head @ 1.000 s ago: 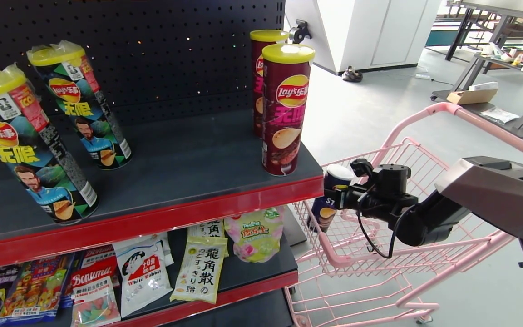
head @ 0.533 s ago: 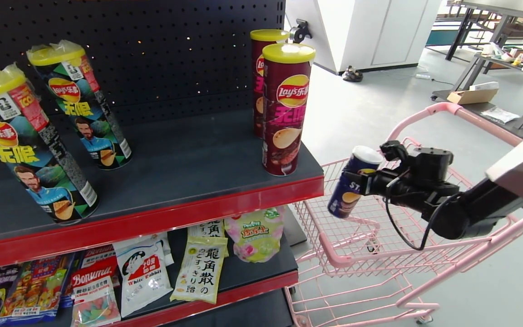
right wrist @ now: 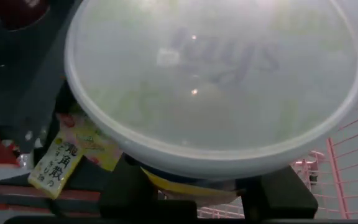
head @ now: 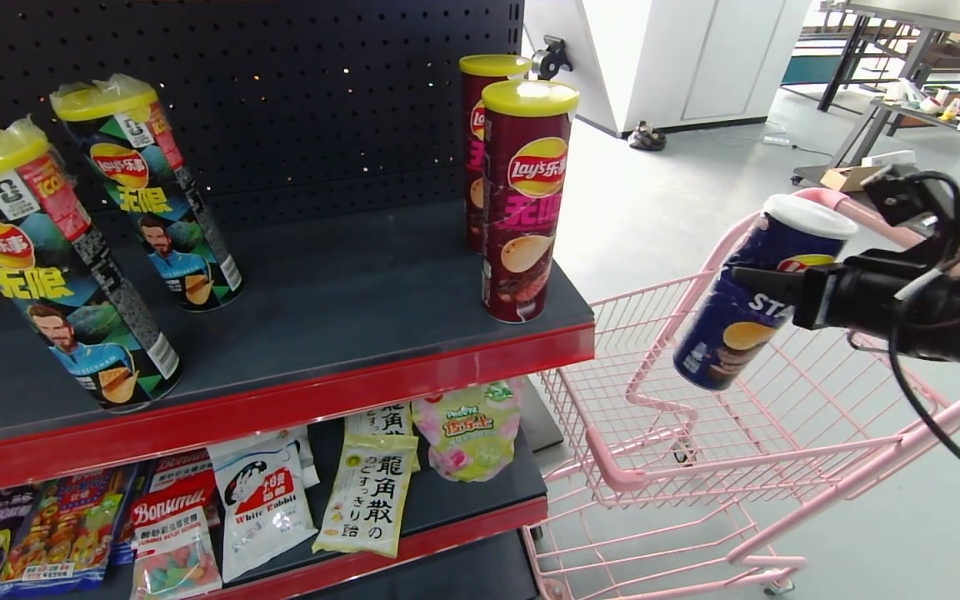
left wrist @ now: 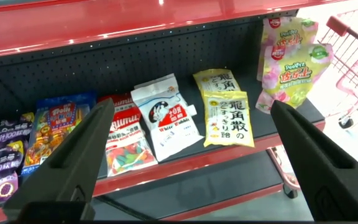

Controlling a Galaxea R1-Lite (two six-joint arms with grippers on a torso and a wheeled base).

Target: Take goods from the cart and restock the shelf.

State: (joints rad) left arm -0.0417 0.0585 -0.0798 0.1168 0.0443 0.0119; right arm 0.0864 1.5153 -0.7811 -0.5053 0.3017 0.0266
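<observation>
The right gripper [head: 767, 283] is closed on the blue can [head: 726, 342], with its fingers across the upper part of the side, so the bottom stays free for setting down. In the right wrist view the pale lid [right wrist: 216, 81] is very near the camera, which fits with a grasp close under it. The can is tilted, lid toward the upper right and bottom toward the lower left. It hangs in the air at the right of the frame, over the pink cart [head: 613, 475] and apart from the upper shelf [head: 322, 308]. I judge that it goes next to the maroon cans [head: 522, 208], or between them and the dark cans [head: 147, 192] at the upper left. The left gripper [left wrist: 191, 168] is wide open and holds nothing, low before the lower shelf [left wrist: 185, 177] with its pouches [left wrist: 166, 115], probably to keep out of the way.
</observation>
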